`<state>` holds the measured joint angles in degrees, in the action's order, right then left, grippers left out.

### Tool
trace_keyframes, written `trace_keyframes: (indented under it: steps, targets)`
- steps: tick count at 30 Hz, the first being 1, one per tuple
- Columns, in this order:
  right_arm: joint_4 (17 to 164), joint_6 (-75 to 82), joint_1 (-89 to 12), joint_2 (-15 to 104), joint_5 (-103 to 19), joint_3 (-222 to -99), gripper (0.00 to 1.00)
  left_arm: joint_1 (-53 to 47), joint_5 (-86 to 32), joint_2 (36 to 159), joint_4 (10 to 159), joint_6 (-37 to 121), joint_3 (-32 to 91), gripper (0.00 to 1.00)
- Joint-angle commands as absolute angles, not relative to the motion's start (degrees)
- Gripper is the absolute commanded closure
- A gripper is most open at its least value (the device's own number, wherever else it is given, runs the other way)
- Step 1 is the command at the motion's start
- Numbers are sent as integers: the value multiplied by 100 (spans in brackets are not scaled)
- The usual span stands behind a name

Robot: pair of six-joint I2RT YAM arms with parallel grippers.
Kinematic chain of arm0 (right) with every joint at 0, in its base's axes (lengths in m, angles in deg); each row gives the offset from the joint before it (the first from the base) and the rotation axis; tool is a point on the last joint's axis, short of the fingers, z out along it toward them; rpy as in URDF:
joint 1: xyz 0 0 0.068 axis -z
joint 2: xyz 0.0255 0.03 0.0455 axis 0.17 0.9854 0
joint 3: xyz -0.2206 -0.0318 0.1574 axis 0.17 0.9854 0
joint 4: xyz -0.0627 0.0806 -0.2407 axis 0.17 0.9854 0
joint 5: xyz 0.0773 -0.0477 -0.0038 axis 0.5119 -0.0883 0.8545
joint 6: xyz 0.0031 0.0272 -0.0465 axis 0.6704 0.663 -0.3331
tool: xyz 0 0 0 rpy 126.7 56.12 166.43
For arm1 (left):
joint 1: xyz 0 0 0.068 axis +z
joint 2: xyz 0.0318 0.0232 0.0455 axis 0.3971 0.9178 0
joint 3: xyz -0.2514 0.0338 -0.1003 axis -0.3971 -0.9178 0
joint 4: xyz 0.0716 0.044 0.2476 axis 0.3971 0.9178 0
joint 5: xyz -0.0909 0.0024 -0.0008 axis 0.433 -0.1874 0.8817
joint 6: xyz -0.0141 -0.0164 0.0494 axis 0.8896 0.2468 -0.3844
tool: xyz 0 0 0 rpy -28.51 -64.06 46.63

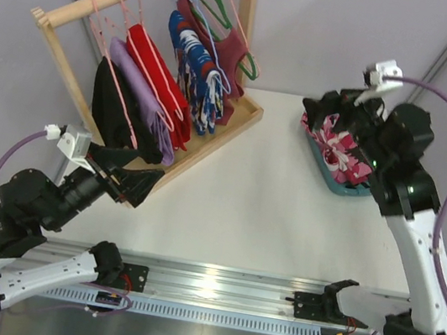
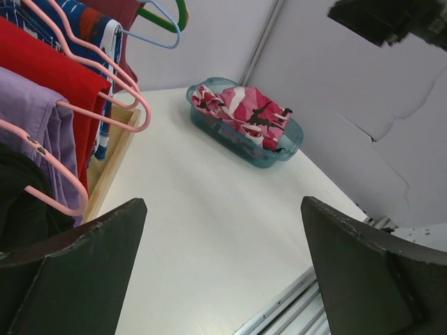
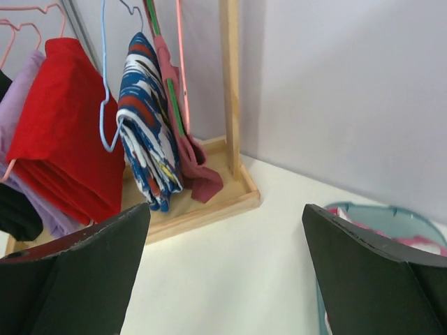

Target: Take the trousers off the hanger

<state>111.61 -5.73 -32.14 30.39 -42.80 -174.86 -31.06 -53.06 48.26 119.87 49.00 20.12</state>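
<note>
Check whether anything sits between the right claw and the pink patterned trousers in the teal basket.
Nothing visible does: the trousers lie uncovered on top in the basket, and the open right claw hangs over its edge.

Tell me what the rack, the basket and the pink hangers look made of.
Rack: pale wood, matte, with square-cut posts and a tan tone.
Basket: teal plastic, glossy, with a see-through-looking wall.
Pink hangers: thin smooth rod, likely coated wire or plastic; can't tell which.
</note>
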Motion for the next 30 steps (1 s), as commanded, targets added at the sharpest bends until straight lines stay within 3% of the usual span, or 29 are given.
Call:
trace_keyframes:
  steps: [1,6,13,23,30]
  targets:
    - [10948,13,-3194,2232,-4791,-16520,1,-3065,-5398,4826,12065,5026,1908,1]
    - [10720,470,-3194,739,-5247,-15008,1,-3065,-5485,4957,12091,5061,1759,0]
    - [10921,1033,-3194,32,-5513,-13601,1,-3065,-5565,5204,11995,5289,1504,0]
    - [10790,1235,-3194,480,-5486,-13512,1,-3057,-5758,5484,11626,5439,1240,1]
    - [10631,1209,-3194,490,-5582,-13441,0,-2794,-5618,6846,11669,5017,2136,0]
